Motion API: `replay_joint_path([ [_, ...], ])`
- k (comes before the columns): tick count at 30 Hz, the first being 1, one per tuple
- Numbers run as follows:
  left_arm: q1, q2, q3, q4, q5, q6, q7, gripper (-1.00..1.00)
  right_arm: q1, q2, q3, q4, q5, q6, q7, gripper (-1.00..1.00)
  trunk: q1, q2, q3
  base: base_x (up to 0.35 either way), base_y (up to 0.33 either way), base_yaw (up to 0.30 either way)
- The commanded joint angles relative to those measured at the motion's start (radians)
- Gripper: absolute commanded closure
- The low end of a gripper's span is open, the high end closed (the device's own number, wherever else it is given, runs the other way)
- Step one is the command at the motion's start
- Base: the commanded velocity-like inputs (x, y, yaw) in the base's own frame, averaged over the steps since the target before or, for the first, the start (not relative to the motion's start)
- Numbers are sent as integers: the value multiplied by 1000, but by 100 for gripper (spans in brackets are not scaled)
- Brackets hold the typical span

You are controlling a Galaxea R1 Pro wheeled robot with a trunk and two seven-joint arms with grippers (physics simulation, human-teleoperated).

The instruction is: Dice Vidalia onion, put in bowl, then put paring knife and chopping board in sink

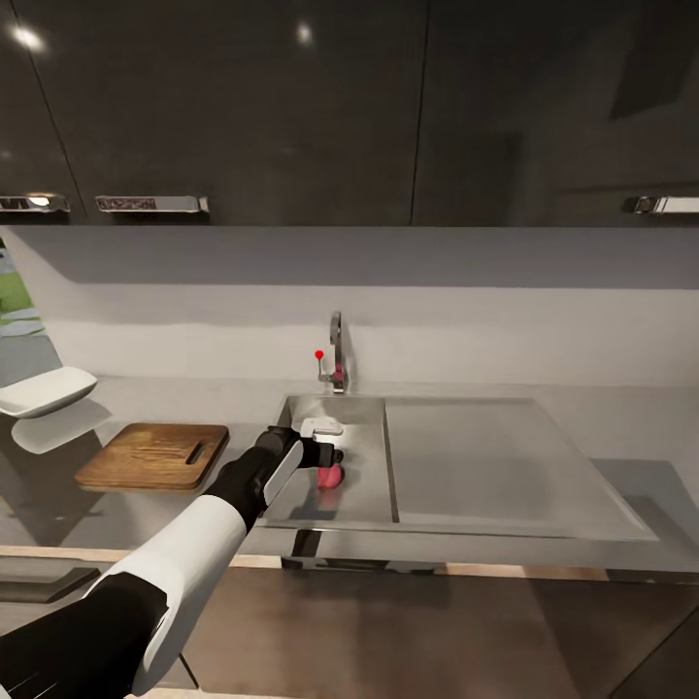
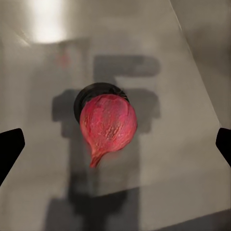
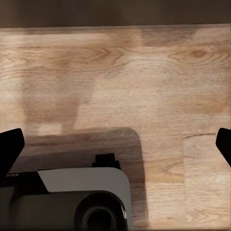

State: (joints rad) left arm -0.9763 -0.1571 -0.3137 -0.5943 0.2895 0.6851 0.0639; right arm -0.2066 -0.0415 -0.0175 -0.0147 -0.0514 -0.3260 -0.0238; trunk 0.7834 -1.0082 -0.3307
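The pinkish-red Vidalia onion lies on the floor of the steel sink, over the dark drain hole. My left gripper hangs just above it, reaching into the basin. In the left wrist view the onion sits midway between the open fingers, which stand wide apart and do not touch it. The brown chopping board lies on the countertop left of the sink, with the white bowl beyond it at the far left. The paring knife is out of view. My right gripper is open over the wood floor.
The chrome tap with its red knob stands behind the basin. A flat steel draining area adjoins the basin on the right. Black upper cabinets hang above. The right wrist view shows pale floor planks and part of my base.
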Motion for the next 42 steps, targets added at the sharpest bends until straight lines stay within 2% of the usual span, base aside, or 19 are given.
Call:
replay_joint_path([
  [1, -1, 1, -4, -1, 9, 4, 7, -100, 0, 0, -1, 1, -6, -4, 1, -100, 0, -1, -2, 0, 0, 0],
  [15, -1, 1, -4, -1, 9, 4, 8, -100, 11, 1, -1, 1, -20, 1, 5, -100, 0, -1, -18, 0, 0, 0],
  [32, -1, 1, -4, 1, 9, 4, 8, -100, 12, 4, 0, -1, -21, 1, 3, -100, 0, -1, -19, 122, -45, 0],
  [42, -1, 1, -4, 2, 10, 4, 8, -100, 12, 5, 0, -1, -21, 1, 2, -100, 0, -1, -19, 29, -7, 0],
])
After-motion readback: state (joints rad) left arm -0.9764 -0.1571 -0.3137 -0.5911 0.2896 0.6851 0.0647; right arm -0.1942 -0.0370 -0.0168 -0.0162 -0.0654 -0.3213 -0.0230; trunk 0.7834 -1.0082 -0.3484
